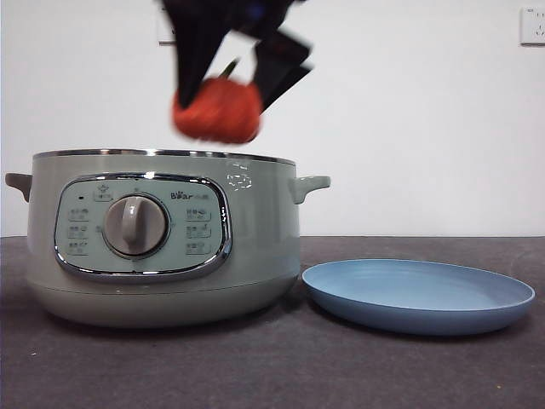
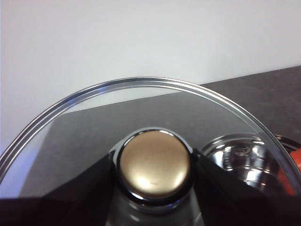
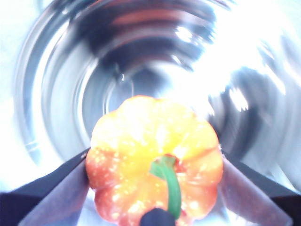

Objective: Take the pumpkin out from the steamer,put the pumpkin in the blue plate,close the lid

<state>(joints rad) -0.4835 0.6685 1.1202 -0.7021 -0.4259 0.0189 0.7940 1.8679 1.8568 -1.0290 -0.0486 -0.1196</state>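
Note:
The orange-red pumpkin [image 1: 217, 109] hangs just above the open steamer [image 1: 162, 234], held by my right gripper [image 1: 228, 81], which comes down from the top of the front view. In the right wrist view the black jaws are shut on the pumpkin [image 3: 155, 160], green stem up, over the steamer's shiny bowl [image 3: 70, 94]. My left gripper [image 2: 154, 165] is shut on the knob [image 2: 154, 162] of the clear glass lid [image 2: 94, 122] and holds it away from the pot. The blue plate [image 1: 417, 294] lies on the table to the right of the steamer.
Dark grey table top [image 1: 281, 366] with a white wall behind. A wall socket [image 1: 532, 25] is at the top right. The steamer's side handle [image 1: 311, 183] points toward the plate.

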